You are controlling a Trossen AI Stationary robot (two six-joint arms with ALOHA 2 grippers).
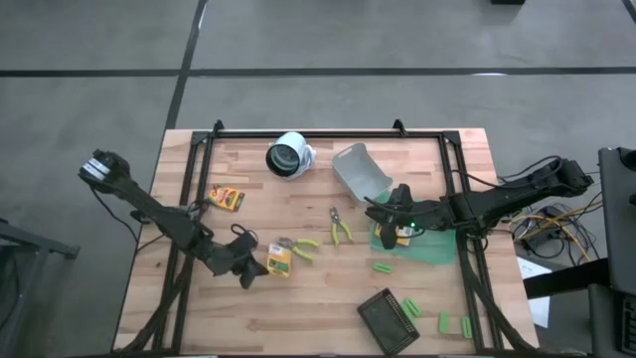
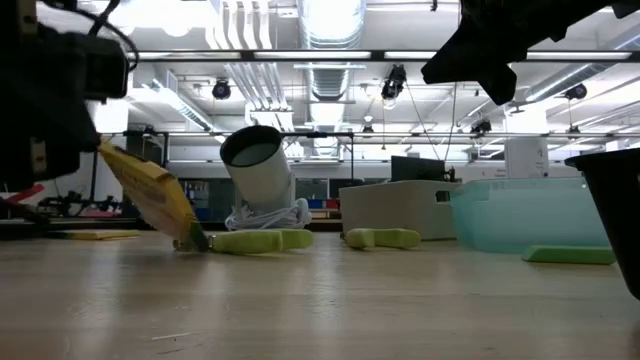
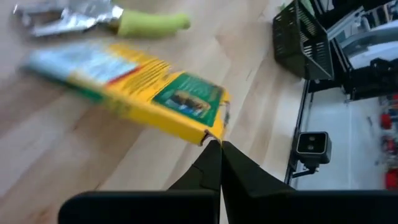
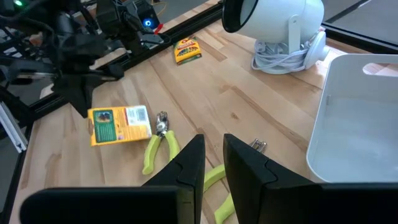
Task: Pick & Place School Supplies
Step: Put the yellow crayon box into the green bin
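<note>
My left gripper (image 1: 256, 270) is shut on a flat yellow pack (image 3: 143, 87) near the table's middle left; the pack also shows in the high view (image 1: 279, 261). Beside it lies a pair of yellow-handled pliers (image 1: 299, 249); a second pair (image 1: 340, 228) lies farther right. Another yellow pack (image 1: 227, 197) lies flat at the far left. My right gripper (image 4: 214, 158) is open a little and empty, above the table by the green bin (image 1: 422, 249). Green blocks (image 1: 383, 267) lie on the wood at the near right. My left gripper pinches one corner of the pack (image 3: 211, 133) between its two fingertips, coming slanting from the table's far left. The pack is tilted (image 2: 150, 190): the held end is raised and its lower end (image 2: 192, 240) rests on the table.
A white round device with a coiled cable (image 1: 288, 156) stands at the far middle. A grey bin (image 1: 360, 171) lies next to it. A dark tray (image 1: 388, 318) sits at the near right, with more green blocks (image 1: 444, 323) beside it. A black frame (image 1: 328, 134) rims the table.
</note>
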